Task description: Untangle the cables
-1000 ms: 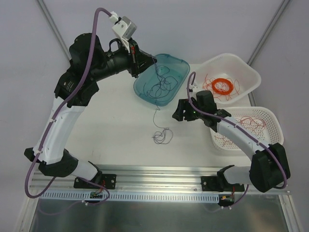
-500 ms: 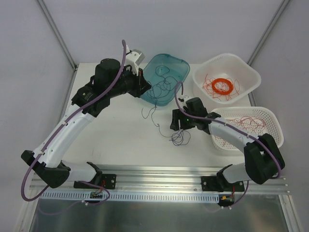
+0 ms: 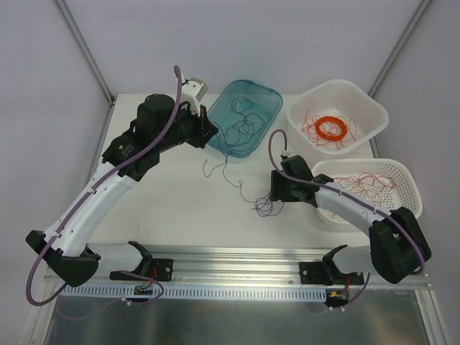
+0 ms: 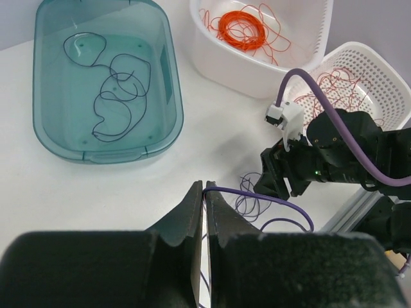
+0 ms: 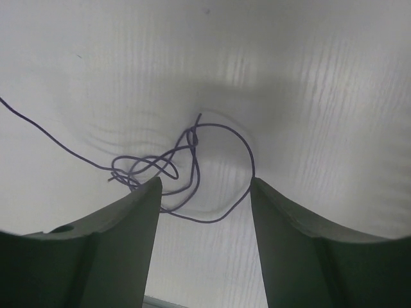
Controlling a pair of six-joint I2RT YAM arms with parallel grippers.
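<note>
High above the white table (image 3: 165,208), near the translucent teal plastic tray (image 4: 58,102), the left gripper (image 4: 204,189) is clamped tight on one strand of thin dark purple wire (image 4: 257,194). The strand trails to a small knot (image 5: 191,138) lying right beneath the right gripper (image 5: 204,186), whose jaws stand spread.

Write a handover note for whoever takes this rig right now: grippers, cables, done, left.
Left gripper: shut on a thin purple strand that runs toward the purple knot.
Right gripper: open, low over that knot on the table, not gripping.
Done: dark wire in the teal tub, orange wires in the white bin, red wires in the mesh basket.
Left: pull the knot apart, then probably drop the strand in the teal tub.
</note>
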